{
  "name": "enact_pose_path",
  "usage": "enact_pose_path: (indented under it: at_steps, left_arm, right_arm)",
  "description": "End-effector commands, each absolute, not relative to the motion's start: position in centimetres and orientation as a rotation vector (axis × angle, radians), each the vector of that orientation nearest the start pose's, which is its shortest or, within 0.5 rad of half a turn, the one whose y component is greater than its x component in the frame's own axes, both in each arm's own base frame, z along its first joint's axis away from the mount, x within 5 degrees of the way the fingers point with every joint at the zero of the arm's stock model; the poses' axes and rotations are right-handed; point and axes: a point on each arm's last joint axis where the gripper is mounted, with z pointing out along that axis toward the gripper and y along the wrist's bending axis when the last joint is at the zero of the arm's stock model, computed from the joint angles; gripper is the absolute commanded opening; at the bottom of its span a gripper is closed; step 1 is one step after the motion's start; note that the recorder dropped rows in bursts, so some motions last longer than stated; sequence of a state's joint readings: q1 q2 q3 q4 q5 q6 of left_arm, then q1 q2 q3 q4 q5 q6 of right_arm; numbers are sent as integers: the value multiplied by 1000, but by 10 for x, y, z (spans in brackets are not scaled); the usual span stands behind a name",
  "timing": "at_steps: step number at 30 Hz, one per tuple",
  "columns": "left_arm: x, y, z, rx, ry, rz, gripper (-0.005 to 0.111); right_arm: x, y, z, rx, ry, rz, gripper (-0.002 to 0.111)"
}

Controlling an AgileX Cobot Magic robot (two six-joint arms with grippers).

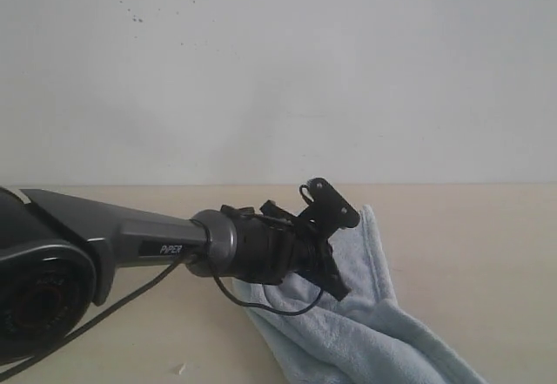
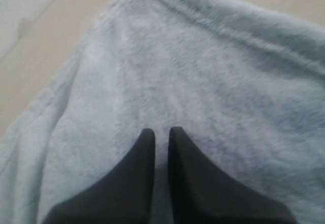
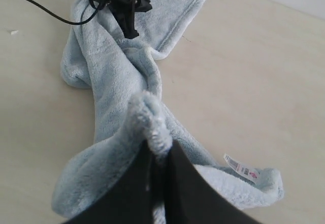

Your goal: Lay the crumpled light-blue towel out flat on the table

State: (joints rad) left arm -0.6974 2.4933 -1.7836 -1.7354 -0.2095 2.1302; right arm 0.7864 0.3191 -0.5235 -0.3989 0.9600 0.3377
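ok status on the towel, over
Left gripper closing on the towel. Right gripper pinching a raised fold. Towel twisted between them, not flat. Nothing blocking on the table.

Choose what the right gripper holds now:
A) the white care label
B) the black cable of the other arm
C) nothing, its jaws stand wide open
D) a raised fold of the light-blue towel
D: in the right wrist view, the right gripper is shut on a pinched fold of the towel, lifted above the table; the care label lies apart from it.
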Motion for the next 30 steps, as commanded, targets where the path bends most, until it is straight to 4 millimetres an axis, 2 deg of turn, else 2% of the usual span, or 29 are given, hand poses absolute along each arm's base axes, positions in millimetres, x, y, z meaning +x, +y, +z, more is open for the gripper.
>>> enact_pose_path:
  at_steps: [1,4,7,10,12,15,18,24,27,30]
  left_arm:
    - [430,-303,77,902,2032,383,9]
    - [427,-282,65,858,2090,558,9]
    - [414,-257,48,839,2151,771,9]
    - [405,-232,55,730,2152,1067,9]
    - [398,-223,64,695,2150,1132,8]
    - [380,-219,75,650,2173,1043,7]
    - [365,-225,87,629,2180,931,5]
    - [310,-269,117,814,2128,634,4]
    - [281,-284,132,782,2120,484,4]
    - [272,-289,139,793,2114,419,4]
  right_arm:
    - [54,14,291,-565,2071,163,0]
    - [55,15,292,-563,2060,172,0]
    - [55,15,293,-563,2058,173,0]
    - [55,15,293,-563,2054,175,0]
    - [55,16,294,-563,2044,181,0]
    - [55,16,294,-563,2040,184,0]
    - [55,16,294,-563,2040,184,0]
    - [54,17,293,-561,2050,206,0]
    - [53,18,293,-558,2061,234,0]
    - [53,19,293,-559,2063,238,0]
